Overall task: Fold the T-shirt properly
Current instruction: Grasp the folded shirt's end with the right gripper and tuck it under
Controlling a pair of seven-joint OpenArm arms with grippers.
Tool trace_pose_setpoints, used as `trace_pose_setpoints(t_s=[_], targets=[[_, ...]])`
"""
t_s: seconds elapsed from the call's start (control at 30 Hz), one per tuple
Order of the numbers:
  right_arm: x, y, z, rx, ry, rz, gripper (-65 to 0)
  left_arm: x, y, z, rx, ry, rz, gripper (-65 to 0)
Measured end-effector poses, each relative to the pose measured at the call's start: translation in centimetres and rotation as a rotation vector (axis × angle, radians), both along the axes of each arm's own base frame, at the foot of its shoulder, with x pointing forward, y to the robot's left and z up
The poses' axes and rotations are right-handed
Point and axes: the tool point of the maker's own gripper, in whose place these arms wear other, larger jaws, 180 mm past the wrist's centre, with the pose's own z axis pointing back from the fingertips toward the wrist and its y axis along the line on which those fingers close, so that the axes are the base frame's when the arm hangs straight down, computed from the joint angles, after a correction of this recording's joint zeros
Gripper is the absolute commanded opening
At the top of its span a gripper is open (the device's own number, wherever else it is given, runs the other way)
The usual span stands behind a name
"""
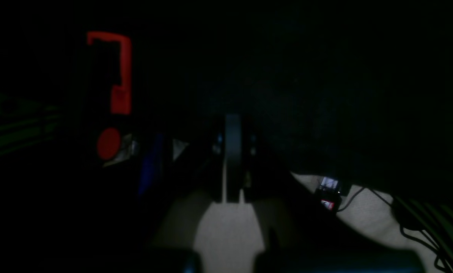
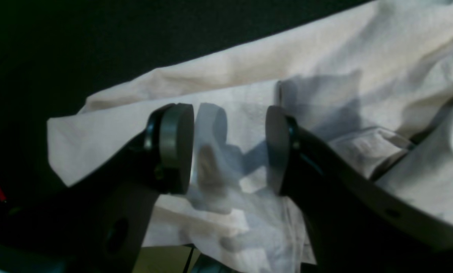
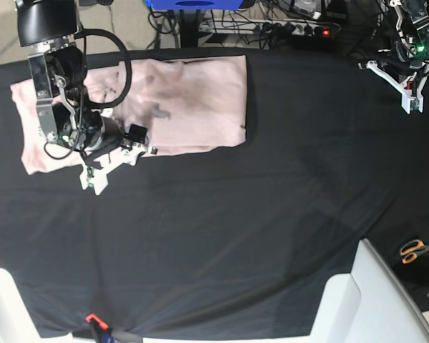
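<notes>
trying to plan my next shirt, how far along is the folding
Partly done, it seems: one section of the T-shirt already lies doubled over.
Nothing is in hand: the right gripper is open above the cloth, the left gripper shut, away from it.
Left: the wrinkled part under the right arm still looks unfolded.

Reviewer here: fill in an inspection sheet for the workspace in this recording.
Surface: table covered by a smooth black cloth, slightly creased.
Job's things: wrinkled pale pink cotton T-shirt, partly folded over itself, toward the robot's right.
Clutter: orange-handled metal scissors at the base view's right edge.
Grippers: right black-fingered end effector open above the T-shirt; left white-and-black end effector shut, away from it.
Cables: black looped cable on the right arm; thin dark cables on the floor, left wrist view.
Surroundings: light grey floor; white curved plastic parts at the near edge.
</notes>
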Motion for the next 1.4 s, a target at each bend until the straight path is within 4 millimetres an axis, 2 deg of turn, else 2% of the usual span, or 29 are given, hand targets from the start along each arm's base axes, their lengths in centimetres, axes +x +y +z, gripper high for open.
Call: trace_pose_setpoints(t_s=[0.17,0.33,0.6,0.67,0.77,0.87,0.93,1.17,1.4], targets=[[-0.7,-0.5,-1.1,-0.013,0.036,-0.002,-35.3,-0.1,0.0,-0.1,0.0,0.004,0.002,-65.0],[-0.7,-2.2,-1.2,-0.052,0.035,-0.003,-35.0,-0.1,0.1,-0.1,0.001,0.004,0.002,-65.0],[-1.2,-2.6,-2.3,-0.061,0.046,-0.02,-36.5,0.2,-0.1,-0.1,-0.001,0.0,-0.003,-65.0],[-1.0,-2.5,-2.3,-0.059,0.037,-0.023,-44.0,0.2,-0.1,-0.1,-0.001,0.0,-0.003,-65.0],[-0.9,-2.0,-2.1,-0.046,0.019,0.021,-65.0,0.2,-0.1,-0.1,-0.001,0.0,-0.002,-65.0],[-0.7,-2.0,-2.0,-0.045,0.015,0.024,-63.2,0.2,-0.1,-0.1,-0.001,0.0,-0.002,-65.0],[-0.6,-1.9,-1.9,-0.044,0.011,0.025,-65.0,0.2,-0.1,-0.1,-0.001,0.0,-0.002,-65.0],[1.6,-2.0,-0.7,-0.046,-0.034,0.031,-65.0,0.3,-0.1,0.0,-0.001,-0.002,-0.003,-65.0],[1.8,-2.5,-1.1,-0.057,-0.019,0.026,-64.8,0.3,-0.1,0.0,-0.001,-0.002,-0.003,-65.0]])
